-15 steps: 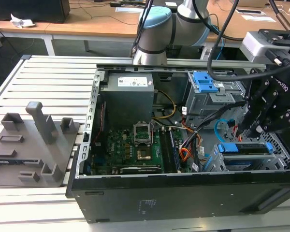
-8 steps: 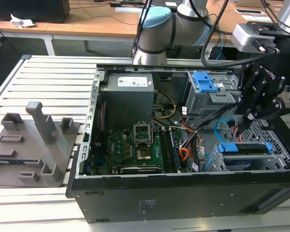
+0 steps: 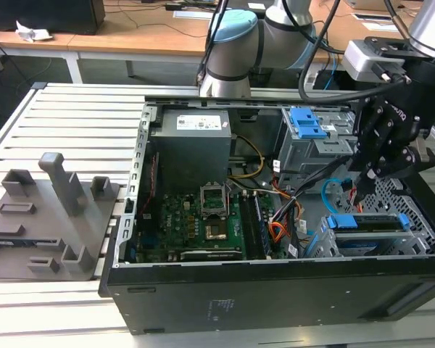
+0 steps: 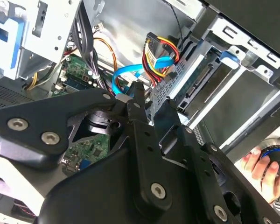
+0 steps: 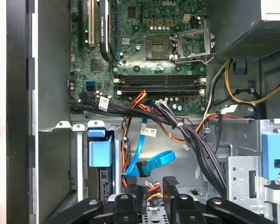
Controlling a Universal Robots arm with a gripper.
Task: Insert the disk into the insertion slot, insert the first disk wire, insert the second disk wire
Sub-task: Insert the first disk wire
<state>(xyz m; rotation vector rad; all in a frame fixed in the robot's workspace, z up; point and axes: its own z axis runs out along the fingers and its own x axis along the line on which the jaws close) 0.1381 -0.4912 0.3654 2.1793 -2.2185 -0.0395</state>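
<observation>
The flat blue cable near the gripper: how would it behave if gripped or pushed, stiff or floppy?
The flat blue cable is probably floppy: it lies in a loose loop, so a push would likely just bend it. It looks thin, so likely light. Its dark end plug seems the stiffer part to hold.

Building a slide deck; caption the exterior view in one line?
Robot hand hovers above the blue-framed disk sitting in the drive bay of an open computer case.

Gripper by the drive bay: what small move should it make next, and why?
Probably ease the gripper a little closer to the blue cable. Its black plug looks loose just ahead of the gripper, while the disk already sits in the insertion slot.
</observation>
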